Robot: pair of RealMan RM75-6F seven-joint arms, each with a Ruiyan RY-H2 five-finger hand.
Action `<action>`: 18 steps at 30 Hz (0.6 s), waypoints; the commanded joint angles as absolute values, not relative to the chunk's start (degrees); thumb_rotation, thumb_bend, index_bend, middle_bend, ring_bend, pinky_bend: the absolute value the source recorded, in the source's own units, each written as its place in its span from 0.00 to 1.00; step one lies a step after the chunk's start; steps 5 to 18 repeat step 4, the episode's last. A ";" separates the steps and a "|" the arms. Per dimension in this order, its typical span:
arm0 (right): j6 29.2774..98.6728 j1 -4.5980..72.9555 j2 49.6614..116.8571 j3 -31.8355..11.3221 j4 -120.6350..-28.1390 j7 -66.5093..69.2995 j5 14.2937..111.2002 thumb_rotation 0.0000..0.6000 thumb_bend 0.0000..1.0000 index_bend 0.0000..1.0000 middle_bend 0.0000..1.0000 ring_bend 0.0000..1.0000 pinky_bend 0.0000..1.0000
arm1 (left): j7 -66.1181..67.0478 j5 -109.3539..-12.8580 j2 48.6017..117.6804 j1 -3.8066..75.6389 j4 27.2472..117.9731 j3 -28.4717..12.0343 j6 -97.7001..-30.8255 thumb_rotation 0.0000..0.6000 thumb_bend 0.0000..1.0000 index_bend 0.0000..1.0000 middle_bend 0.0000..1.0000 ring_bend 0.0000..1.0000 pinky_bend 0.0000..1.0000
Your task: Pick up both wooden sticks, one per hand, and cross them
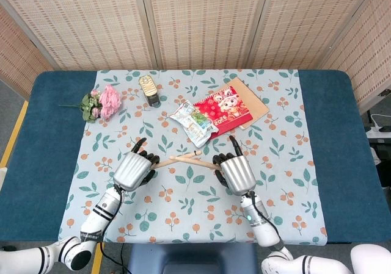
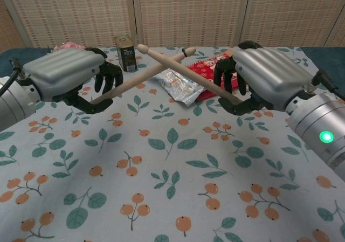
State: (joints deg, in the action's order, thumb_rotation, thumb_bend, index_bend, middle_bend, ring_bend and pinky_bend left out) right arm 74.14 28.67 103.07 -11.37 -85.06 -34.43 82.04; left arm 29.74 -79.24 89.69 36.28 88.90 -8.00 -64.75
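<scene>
1. Left hand [image 2: 64, 77] clamped on one wooden stick [image 2: 135, 79], angled up toward centre.
2. Right hand [image 2: 264, 80] clamped on other wooden stick [image 2: 186, 76], angled opposite.
3. Both sticks lifted off floral tablecloth [image 2: 161, 172], overlapping in an X; touching or not, cannot tell.
4. Raised probably to cross them.

- Left wooden stick [image 2: 141, 77]: pale, slim, rounded tip, held in the left hand [image 2: 67, 79], slanting up toward the right, tip highest, clear of the counter.
- Right wooden stick [image 2: 197, 76]: same look, held in the right hand [image 2: 262, 80], slanting up toward the left.
- Both cross near their tips in an X between the hands, seemingly touching.
</scene>
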 commanded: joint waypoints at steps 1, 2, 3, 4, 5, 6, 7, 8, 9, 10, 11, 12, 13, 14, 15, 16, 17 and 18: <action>74.32 28.61 102.83 -11.27 -85.31 -34.74 81.81 1.00 0.47 1.00 0.88 0.59 0.03 | 29.64 -79.76 89.82 36.30 88.76 -7.58 -65.01 1.00 0.51 0.87 0.89 0.50 0.13; 74.34 28.63 102.78 -11.23 -85.37 -34.81 81.78 1.00 0.47 1.00 0.88 0.59 0.03 | 29.56 -79.86 89.87 36.30 88.74 -7.46 -65.04 1.00 0.51 0.87 0.89 0.50 0.13; 74.28 28.64 102.71 -11.17 -85.47 -34.75 81.69 1.00 0.47 1.00 0.88 0.59 0.03 | 29.48 -79.95 89.90 36.31 88.72 -7.38 -65.08 1.00 0.51 0.87 0.89 0.50 0.13; 74.22 28.64 102.63 -11.13 -85.62 -34.74 81.52 1.00 0.48 0.99 0.88 0.59 0.03 | 29.49 -80.11 89.94 36.34 88.64 -7.29 -65.18 1.00 0.51 0.87 0.89 0.50 0.13; 74.22 28.64 102.63 -11.13 -85.62 -34.74 81.52 1.00 0.48 0.99 0.88 0.59 0.03 | 29.49 -80.11 89.94 36.34 88.64 -7.29 -65.18 1.00 0.51 0.87 0.89 0.50 0.13; 74.22 28.64 102.63 -11.13 -85.62 -34.74 81.52 1.00 0.48 0.99 0.88 0.59 0.03 | 29.49 -80.11 89.94 36.34 88.64 -7.29 -65.18 1.00 0.51 0.87 0.89 0.50 0.13; 74.22 28.64 102.63 -11.13 -85.62 -34.74 81.52 1.00 0.48 0.99 0.88 0.59 0.03 | 29.49 -80.11 89.94 36.34 88.64 -7.29 -65.18 1.00 0.51 0.87 0.89 0.50 0.13; 74.22 28.64 102.63 -11.13 -85.62 -34.74 81.52 1.00 0.48 0.99 0.88 0.59 0.03 | 29.49 -80.11 89.94 36.34 88.64 -7.29 -65.18 1.00 0.51 0.87 0.89 0.50 0.13; 74.22 28.64 102.63 -11.13 -85.62 -34.74 81.52 1.00 0.48 0.99 0.88 0.59 0.03 | 29.49 -80.11 89.94 36.34 88.64 -7.29 -65.18 1.00 0.51 0.87 0.89 0.50 0.13; 74.22 28.64 102.63 -11.13 -85.62 -34.74 81.52 1.00 0.48 0.99 0.88 0.59 0.03 | 29.49 -80.11 89.94 36.34 88.64 -7.29 -65.18 1.00 0.51 0.87 0.89 0.50 0.13; 74.22 28.64 102.63 -11.13 -85.62 -34.74 81.52 1.00 0.48 0.99 0.88 0.59 0.03 | 29.49 -80.11 89.94 36.34 88.64 -7.29 -65.18 1.00 0.51 0.87 0.89 0.50 0.13; 74.22 28.64 102.63 -11.13 -85.62 -34.74 81.52 1.00 0.48 0.99 0.88 0.59 0.03 | 29.49 -80.11 89.94 36.34 88.64 -7.29 -65.18 1.00 0.51 0.87 0.89 0.50 0.13; 74.22 28.64 102.63 -11.13 -85.62 -34.74 81.52 1.00 0.48 0.99 0.88 0.59 0.03 | 29.49 -80.11 89.94 36.34 88.64 -7.29 -65.18 1.00 0.51 0.87 0.89 0.50 0.13; 74.22 28.64 102.63 -11.13 -85.62 -34.74 81.52 1.00 0.48 0.99 0.88 0.59 0.03 | 29.49 -80.11 89.94 36.34 88.64 -7.29 -65.18 1.00 0.51 0.87 0.89 0.50 0.13; 74.22 28.64 102.63 -11.13 -85.62 -34.74 81.52 1.00 0.48 0.99 0.88 0.59 0.03 | 29.49 -80.11 89.94 36.34 88.64 -7.29 -65.18 1.00 0.51 0.87 0.89 0.50 0.13; 74.22 28.64 102.63 -11.13 -85.62 -34.74 81.52 1.00 0.48 0.99 0.88 0.59 0.03 | 29.49 -80.11 89.94 36.34 88.64 -7.29 -65.18 1.00 0.51 0.87 0.89 0.50 0.13; 74.22 28.64 102.63 -11.13 -85.62 -34.74 81.52 1.00 0.48 0.99 0.88 0.59 0.03 | 29.49 -80.11 89.94 36.34 88.64 -7.29 -65.18 1.00 0.51 0.87 0.89 0.50 0.13; 74.22 28.64 102.63 -11.13 -85.62 -34.74 81.52 1.00 0.48 0.99 0.88 0.59 0.03 | 29.49 -80.11 89.94 36.34 88.64 -7.29 -65.18 1.00 0.51 0.87 0.89 0.50 0.13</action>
